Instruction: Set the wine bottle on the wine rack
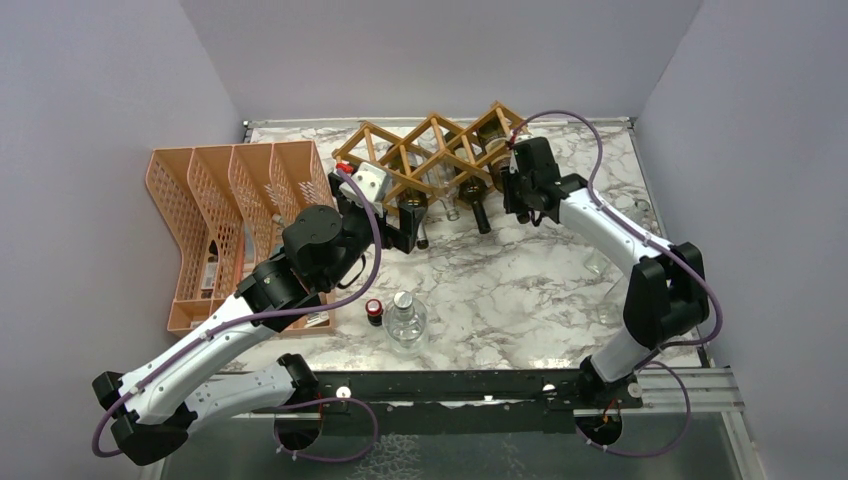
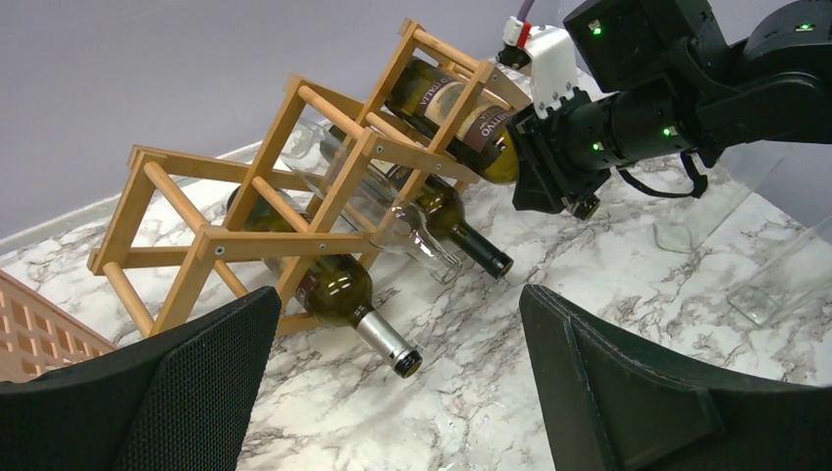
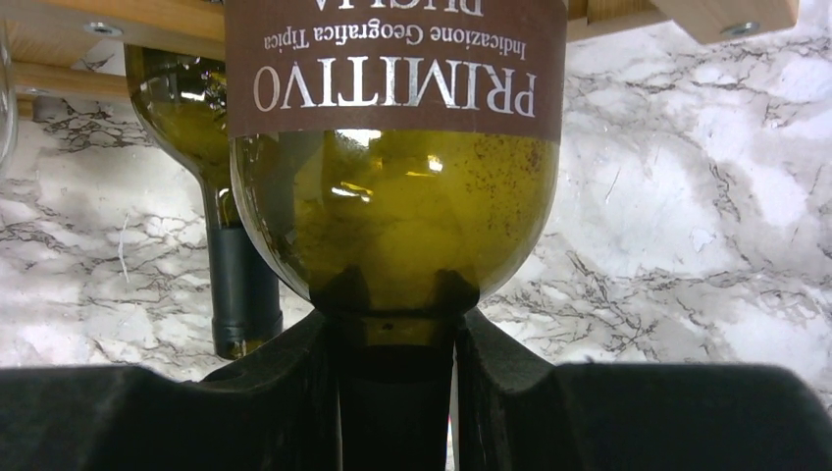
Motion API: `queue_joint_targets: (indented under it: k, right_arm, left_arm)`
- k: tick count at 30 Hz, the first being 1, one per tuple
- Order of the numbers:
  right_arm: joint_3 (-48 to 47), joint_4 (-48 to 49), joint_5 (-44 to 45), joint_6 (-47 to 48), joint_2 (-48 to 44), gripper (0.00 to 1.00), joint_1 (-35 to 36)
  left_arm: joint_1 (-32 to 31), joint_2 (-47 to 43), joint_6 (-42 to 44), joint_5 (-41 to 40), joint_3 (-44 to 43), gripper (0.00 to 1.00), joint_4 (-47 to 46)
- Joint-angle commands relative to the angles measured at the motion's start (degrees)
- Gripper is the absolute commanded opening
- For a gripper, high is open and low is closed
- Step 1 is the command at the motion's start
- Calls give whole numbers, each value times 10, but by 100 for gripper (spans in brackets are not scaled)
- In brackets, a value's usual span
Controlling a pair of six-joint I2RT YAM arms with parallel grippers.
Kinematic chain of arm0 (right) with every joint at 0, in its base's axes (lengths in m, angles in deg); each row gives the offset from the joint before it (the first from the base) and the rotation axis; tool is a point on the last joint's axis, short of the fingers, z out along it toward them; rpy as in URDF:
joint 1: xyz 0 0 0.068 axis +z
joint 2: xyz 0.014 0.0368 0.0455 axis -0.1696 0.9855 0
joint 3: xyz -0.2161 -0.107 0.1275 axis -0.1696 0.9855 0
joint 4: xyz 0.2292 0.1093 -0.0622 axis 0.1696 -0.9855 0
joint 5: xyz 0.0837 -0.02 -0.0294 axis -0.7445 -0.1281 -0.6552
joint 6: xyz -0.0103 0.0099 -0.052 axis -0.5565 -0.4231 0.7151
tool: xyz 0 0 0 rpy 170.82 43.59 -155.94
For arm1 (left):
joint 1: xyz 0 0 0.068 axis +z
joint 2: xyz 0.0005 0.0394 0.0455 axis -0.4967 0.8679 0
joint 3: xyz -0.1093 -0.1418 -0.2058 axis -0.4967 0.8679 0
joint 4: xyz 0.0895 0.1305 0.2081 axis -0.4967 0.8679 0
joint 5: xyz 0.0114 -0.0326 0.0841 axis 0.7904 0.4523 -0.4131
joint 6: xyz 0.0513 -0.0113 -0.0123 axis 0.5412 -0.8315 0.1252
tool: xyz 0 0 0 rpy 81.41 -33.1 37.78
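Pinching wine bottle (image 3: 392, 226) neck; R fingers (image 3: 285, 383); wine rack (image 2: 285, 241), rt-edge cell

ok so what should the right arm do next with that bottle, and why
Probably open the right gripper and back straight off. It is clamped on the neck of the wine bottle, whose body already lies inside an upper cell of the wine rack, so the bottle looks seated.

Neck of wine bottle (image 3: 392, 226) partly hidden by right jaws, label cut off at top edge
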Motion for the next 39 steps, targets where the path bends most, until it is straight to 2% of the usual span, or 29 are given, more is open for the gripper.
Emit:
queue_joint_targets:
  k: [1, 9, 11, 17, 21, 27, 34, 36, 39]
  right_arm:
    - [-61, 38, -16, 46, 17, 18, 2]
    - [-93, 16, -13, 54, 53, 22, -10]
    - [-89, 13, -14, 54, 52, 28, -10]
    - [-76, 19, -17, 45, 25, 57, -10]
    - [-71, 27, -19, 41, 1, 66, -10]
    - [-64, 28, -24, 29, -50, 67, -10]
    - [-33, -14, -33, 18, -167, 67, -10]
    - [-20, -32, 8, 12, -211, 67, -11]
    - [14, -29, 127, 0, -287, 67, -11]
  left_arm:
    - [1, -10, -9, 12, -6, 99, 4]
    - [1, -16, -10, 11, -3, 99, 4]
    - [1, -16, -11, 11, -2, 99, 5]
    - [1, -10, -9, 11, -5, 99, 4]
    - [1, -8, -9, 11, -5, 99, 5]
    - [1, -8, -8, 10, -4, 99, 2]
    - [1, -11, -7, 6, -2, 99, -3]
    - [1, -14, -7, 7, 0, 99, -8]
    - [1, -16, -7, 12, 5, 99, -16]
